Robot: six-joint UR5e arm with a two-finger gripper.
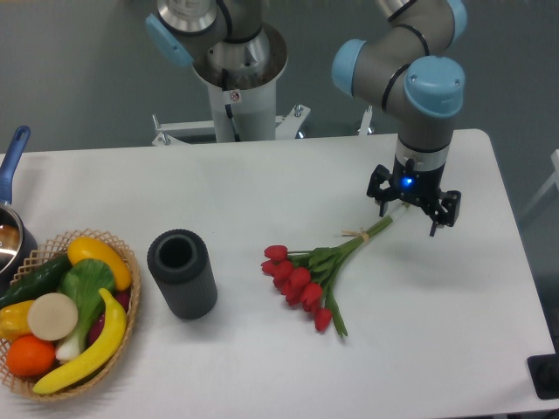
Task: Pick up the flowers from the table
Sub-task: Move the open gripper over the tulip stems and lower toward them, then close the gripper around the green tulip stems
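The flowers (pixel 310 275), red tulip buds on green stems tied with a tan band, lie on the white table (pixel 262 192) right of centre, buds to the lower left and stem ends toward the upper right. My gripper (pixel 408 218) hangs over the stem ends, fingers spread apart and open, with nothing gripped between them. The stem tips reach just under the finger on the picture's left.
A dark grey cylinder vase (pixel 182 273) stands left of the flowers. A wicker basket (pixel 122 253) of fruit and vegetables sits at the front left edge. A pot with a blue handle (pixel 13 153) is at the far left. The robot base (pixel 238 78) stands behind the table.
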